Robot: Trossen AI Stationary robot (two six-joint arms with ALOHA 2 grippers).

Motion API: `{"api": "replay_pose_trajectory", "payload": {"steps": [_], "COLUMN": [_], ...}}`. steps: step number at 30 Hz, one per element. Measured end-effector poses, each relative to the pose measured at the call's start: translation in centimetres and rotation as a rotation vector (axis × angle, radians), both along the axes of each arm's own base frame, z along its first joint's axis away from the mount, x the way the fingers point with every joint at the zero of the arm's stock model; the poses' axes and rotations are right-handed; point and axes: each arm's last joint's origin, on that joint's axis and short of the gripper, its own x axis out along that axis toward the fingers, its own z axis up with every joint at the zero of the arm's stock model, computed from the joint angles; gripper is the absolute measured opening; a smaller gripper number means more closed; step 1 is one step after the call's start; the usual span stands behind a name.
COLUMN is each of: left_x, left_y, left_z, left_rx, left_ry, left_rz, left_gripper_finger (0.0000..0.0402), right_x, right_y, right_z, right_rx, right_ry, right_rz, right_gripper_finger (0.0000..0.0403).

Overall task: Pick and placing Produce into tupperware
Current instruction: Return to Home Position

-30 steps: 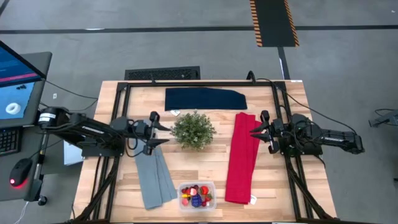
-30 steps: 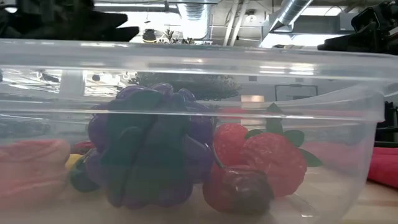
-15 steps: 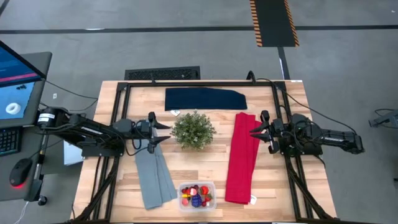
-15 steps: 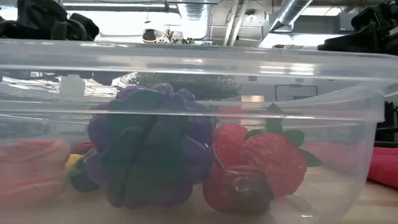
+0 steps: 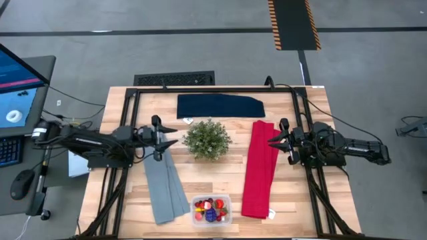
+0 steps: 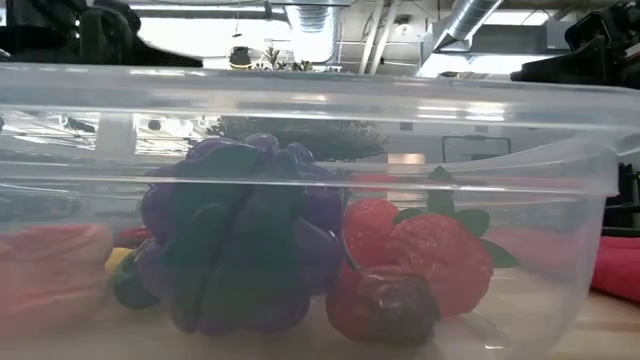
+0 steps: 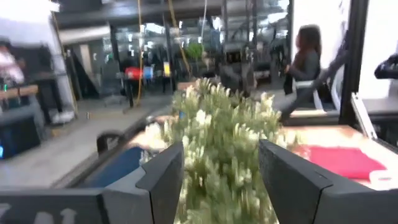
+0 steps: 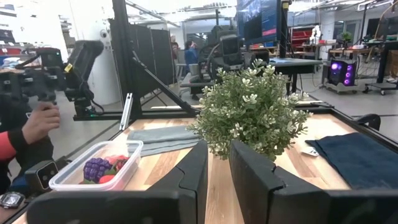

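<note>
Robotics lab in an open industrial hall: bare concrete floor (image 5: 373, 67) with a hazard-striped strip (image 5: 293, 24), exposed ceiling ducts (image 6: 470, 20), a monitor (image 5: 17, 87) beside the black-framed wooden workbench (image 5: 227, 177), a glowing computer tower (image 8: 339, 71) behind, a person (image 7: 305, 56) among further rigs.

Left arm (image 5: 93, 143) and right arm (image 5: 340, 148): matte black segmented links, black cables routed alongside. Left pincer (image 7: 221, 149) and right pincer (image 8: 214, 146): two flat, angular, dark grey fingers (image 7: 292, 180) each.
</note>
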Motion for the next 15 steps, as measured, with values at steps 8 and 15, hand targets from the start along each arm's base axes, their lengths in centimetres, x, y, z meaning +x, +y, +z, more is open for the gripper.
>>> {"api": "replay_pose_trajectory", "payload": {"steps": [8,15], "left_x": [-2.5,-4.4], "left_y": [0.0,0.0], "left_z": [0.5,0.0], "left_rx": [-0.07,-0.092], "left_ry": [0.013,0.046], "left_rz": [0.029,0.08], "left_gripper_finger": [0.0196,0.0196], "right_x": [0.0,0.0], "right_y": [0.0,0.0], "right_z": [0.0,0.0], "right_rx": [0.0,0.0], "right_ry": [0.0,0.0], "right_rz": [0.0,0.0], "right_gripper_finger": [0.0092,0.0092]}}
